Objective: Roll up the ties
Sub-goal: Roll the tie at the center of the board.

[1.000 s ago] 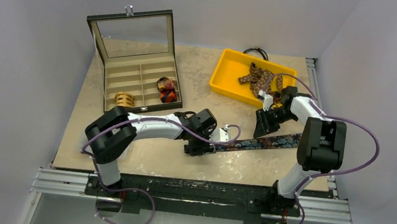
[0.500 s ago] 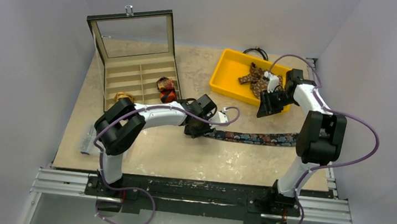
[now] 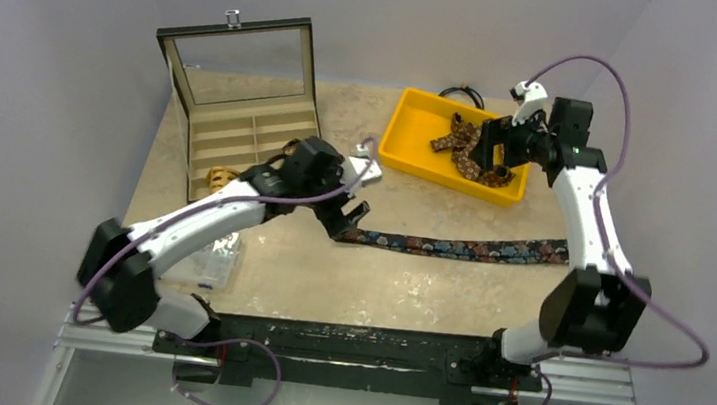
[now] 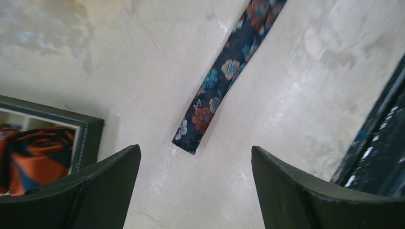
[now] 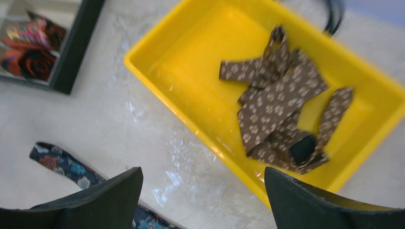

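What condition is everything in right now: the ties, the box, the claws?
Display box: lid open, standing upright.
Floral tie: unrolled, flat on table.
Brown dotted tie: unrolled, crumpled in yellow tray.
Red-orange tie: rolled, in a box compartment.
Tan tie: rolled, in a box compartment.
Left claw: open, empty, above floral tie's end.
Right claw: open, empty, over the tray.

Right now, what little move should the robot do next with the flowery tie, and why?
Probably lower the left gripper and pinch the narrow end of the flowery tie to start rolling. The tie lies flat on the table, and that gripper hangs open right above its end, empty. The right gripper is open over the yellow tray.
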